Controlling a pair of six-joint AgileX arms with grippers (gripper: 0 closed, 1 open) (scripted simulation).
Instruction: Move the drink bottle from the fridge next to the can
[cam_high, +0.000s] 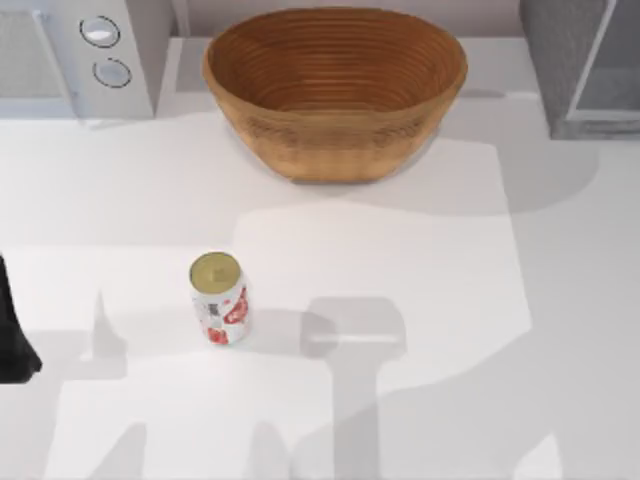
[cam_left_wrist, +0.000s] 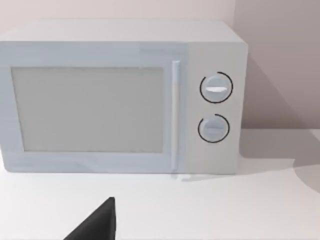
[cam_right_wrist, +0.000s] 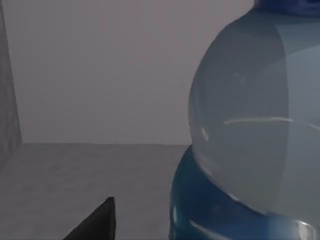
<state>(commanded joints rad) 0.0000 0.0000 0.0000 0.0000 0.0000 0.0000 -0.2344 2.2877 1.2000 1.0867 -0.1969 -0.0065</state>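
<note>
The drink bottle stands inside the fridge at the desk's one o'clock corner, looming close before the right hand — grip unreadable — so a hasty grab could topple it, far from the can.

can: dull gold metal top | drink bottle: clear glossy plastic | basket: ribbed wood
</note>
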